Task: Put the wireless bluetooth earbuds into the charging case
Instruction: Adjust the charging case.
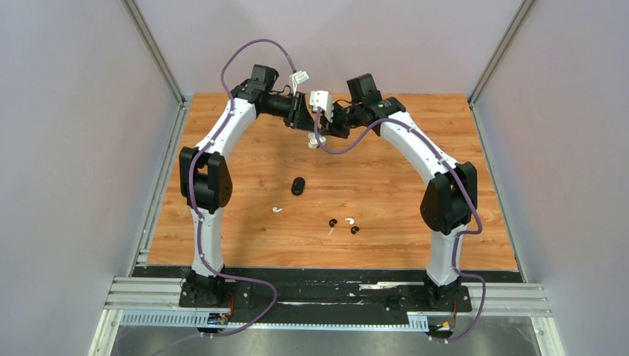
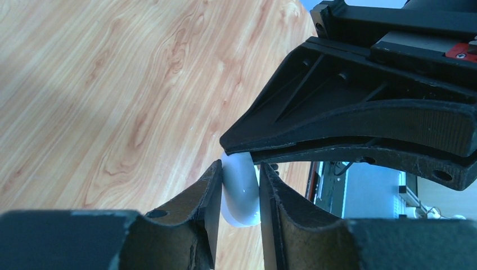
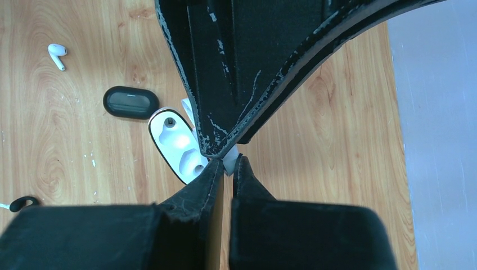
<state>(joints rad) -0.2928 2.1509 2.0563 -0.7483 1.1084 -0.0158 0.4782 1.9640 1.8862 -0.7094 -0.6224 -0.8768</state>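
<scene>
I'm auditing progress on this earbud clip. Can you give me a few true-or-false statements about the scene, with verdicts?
1. The white charging case is open, both sockets empty. True.
2. The left gripper holds the black case. False: it lies untouched on the table.
3. The left gripper and right gripper both grip the white charging case. True.
4. A white earbud sits in the white charging case. False: it lies on the table.

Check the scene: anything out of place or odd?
Nothing looks damaged. The white charging case is open and empty, pinched between left gripper and right gripper, while four earbuds lie scattered loose on the table, none inserted.
</scene>
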